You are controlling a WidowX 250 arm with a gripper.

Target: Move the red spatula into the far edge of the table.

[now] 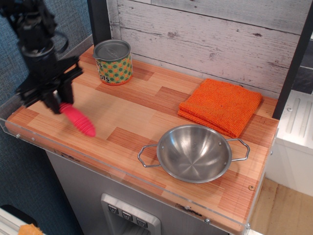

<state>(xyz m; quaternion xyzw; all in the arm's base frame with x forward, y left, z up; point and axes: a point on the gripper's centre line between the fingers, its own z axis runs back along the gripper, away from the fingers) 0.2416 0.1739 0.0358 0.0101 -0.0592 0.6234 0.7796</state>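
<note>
The red spatula [79, 121] shows as a ribbed red-pink handle slanting down to the right over the left front part of the wooden table [142, 110]. Its upper end is hidden inside the fingers. My gripper [57, 104] is black and is shut on the spatula's upper end, above the table's left end near the clear acrylic rim [29, 139]. Whether the handle tip touches the wood I cannot tell.
A patterned tin can [113, 62] stands at the back left by the plank wall. A folded orange cloth [221, 106] lies at the back right. A steel bowl with wire handles [194, 152] sits at the front right.
</note>
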